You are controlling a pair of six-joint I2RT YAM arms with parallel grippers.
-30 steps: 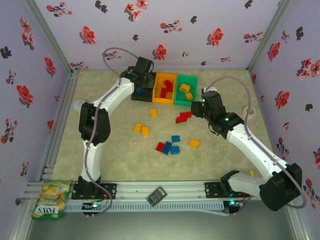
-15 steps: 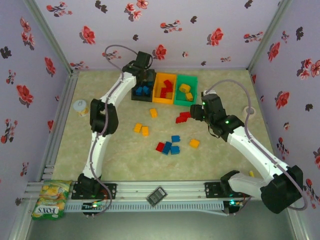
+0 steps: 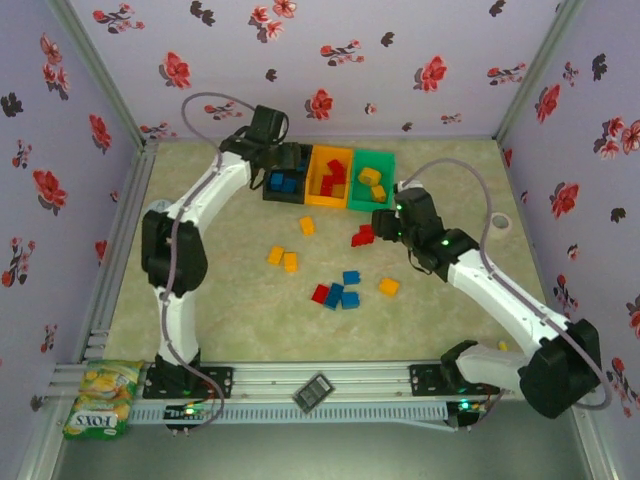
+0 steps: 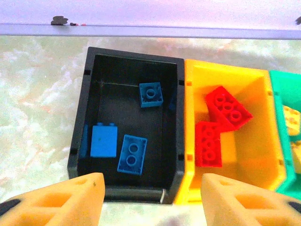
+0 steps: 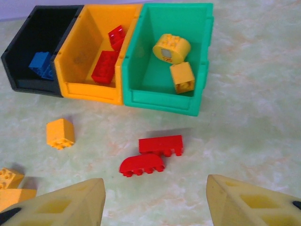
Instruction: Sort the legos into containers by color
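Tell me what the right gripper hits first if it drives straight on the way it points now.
Most likely the arched red brick on the table, just ahead of the right gripper; the oblong red brick lies right behind it. Height is unclear, so it could pass over.

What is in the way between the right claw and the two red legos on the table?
Nothing visible. The right gripper hangs open, and the two red legos lie on the table just ahead of it, on the near side of the green bin.
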